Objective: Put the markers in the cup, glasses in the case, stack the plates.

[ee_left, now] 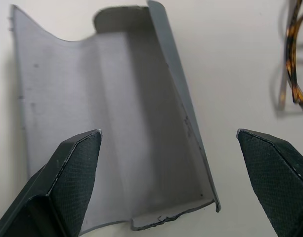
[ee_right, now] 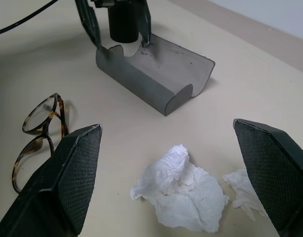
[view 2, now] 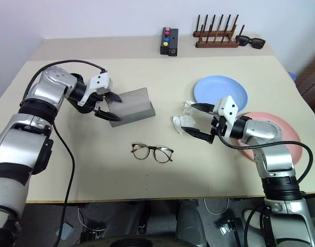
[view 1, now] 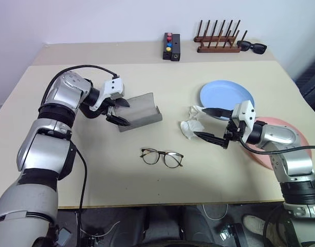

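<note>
On the beige table [view 1: 147, 185], the light blue plate [view 1: 226, 94] lay right of centre, with the salmon pink plate [view 1: 288, 128] just beside it toward the near right, partly under the right arm. Left of centre, the grey case [view 1: 142, 110] lay open; the left gripper [view 1: 118, 111] hovered at its left end, fingers spread wide, gripping nothing. Spread just as wide and empty, the right gripper [view 1: 211, 123] hung beside crumpled white tissue [view 1: 190, 127]. Nearer the front edge, the glasses [view 1: 162, 157] lay on the table, apart from the case.
</note>
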Controlling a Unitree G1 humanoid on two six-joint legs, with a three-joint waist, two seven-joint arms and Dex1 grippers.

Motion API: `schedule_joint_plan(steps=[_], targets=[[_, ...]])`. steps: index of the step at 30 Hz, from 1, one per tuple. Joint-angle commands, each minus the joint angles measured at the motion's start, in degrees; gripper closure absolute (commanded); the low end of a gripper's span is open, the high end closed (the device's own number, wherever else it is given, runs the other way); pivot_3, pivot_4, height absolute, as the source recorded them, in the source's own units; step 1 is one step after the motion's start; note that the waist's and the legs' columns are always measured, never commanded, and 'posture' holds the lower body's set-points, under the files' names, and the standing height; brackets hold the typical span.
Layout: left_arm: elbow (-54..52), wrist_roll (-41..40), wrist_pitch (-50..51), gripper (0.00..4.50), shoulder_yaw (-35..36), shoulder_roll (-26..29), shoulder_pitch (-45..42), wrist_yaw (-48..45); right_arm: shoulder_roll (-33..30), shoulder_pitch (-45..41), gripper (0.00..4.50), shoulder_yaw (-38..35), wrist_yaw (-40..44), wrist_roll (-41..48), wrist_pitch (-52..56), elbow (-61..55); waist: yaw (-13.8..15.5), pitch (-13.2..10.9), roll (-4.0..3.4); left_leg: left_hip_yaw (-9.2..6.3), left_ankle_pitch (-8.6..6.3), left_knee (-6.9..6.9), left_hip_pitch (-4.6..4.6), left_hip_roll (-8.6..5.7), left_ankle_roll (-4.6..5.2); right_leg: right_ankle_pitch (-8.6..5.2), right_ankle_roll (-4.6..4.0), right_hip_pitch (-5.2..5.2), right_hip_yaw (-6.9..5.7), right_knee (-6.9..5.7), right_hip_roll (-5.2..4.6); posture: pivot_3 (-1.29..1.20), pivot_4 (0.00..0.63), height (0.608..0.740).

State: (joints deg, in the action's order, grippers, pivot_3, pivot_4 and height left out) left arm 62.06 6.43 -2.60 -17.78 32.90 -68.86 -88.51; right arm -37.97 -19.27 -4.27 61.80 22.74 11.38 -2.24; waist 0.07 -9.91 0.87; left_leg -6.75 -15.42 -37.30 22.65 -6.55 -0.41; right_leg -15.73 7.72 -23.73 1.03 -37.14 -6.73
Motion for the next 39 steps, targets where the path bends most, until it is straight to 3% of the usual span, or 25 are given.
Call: schedule_joint_plan(steps=[1,10,13,17,29,34,39], targets=[[0.16,1.39,-2.52,0.02,0.03,0.08,-1.72,-0.65,0.04,0.01,0.13,-0.46,-0.30,0.65,-0.78,-2.35,-0.09,0.00,0.00,0.00,0.00,0.00,0.00,0.00,0.00,0.00,0.00,0.00,0.00,0.00,0.00,0.00,0.150,0.740],[-0.10,3.94,-5.83,0.02,-0.24,-1.39,-0.70,0.04,0.01,-0.56,0.13,-0.60,-0.61,0.86,-0.58,-2.20,-0.82,0.00,0.00,0.00,-0.01,0.00,0.01,0.00,0.01,0.00,0.00,0.00,-0.01,0.00,0.00,0.00,0.150,0.740],[-0.10,4.52,-6.40,0.87,-0.35,-1.73,-0.42,0.65,-0.02,-0.53,0.13,-0.60,-0.82,0.90,-0.41,-2.37,-0.87,0.00,0.00,0.00,-0.01,0.01,0.02,0.00,0.01,0.00,0.00,-0.03,-0.01,-0.01,0.00,0.00,0.150,0.740],[-0.37,4.92,-6.77,2.93,-0.54,-1.64,0.19,0.80,-0.05,-0.57,0.13,-0.61,-0.91,0.89,-0.39,-2.27,-0.88,0.00,0.00,0.00,-0.01,0.00,0.04,0.00,0.02,0.00,0.01,-0.05,-0.01,-0.02,0.00,0.00,0.150,0.740],[-2.05,4.91,-6.25,2.93,-0.38,-1.23,2.33,1.18,0.03,-1.31,0.13,-0.37,-0.93,0.81,-0.05,-1.90,-0.87,0.00,0.00,0.00,-0.01,-0.07,0.11,0.00,0.02,0.00,0.01,-0.09,-0.01,-0.05,0.00,0.00,0.150,0.740],[-3.37,4.24,-5.18,4.45,0.57,-1.08,3.64,3.00,0.07,-1.42,0.13,-0.38,-0.90,0.84,-0.04,-1.87,-0.82,0.00,0.00,0.00,-0.01,-0.09,0.14,0.00,0.02,0.00,0.01,-0.13,-0.01,-0.07,0.00,0.00,0.150,0.740],[-7.69,1.86,-3.53,4.45,2.83,-1.06,7.37,5.81,0.11,-1.00,0.13,-0.58,-0.96,0.96,0.04,-2.20,-0.88,0.01,-0.01,0.00,-0.01,-0.14,0.29,0.00,0.02,0.00,0.01,-0.29,0.00,-0.14,-0.01,0.00,0.150,0.740]])
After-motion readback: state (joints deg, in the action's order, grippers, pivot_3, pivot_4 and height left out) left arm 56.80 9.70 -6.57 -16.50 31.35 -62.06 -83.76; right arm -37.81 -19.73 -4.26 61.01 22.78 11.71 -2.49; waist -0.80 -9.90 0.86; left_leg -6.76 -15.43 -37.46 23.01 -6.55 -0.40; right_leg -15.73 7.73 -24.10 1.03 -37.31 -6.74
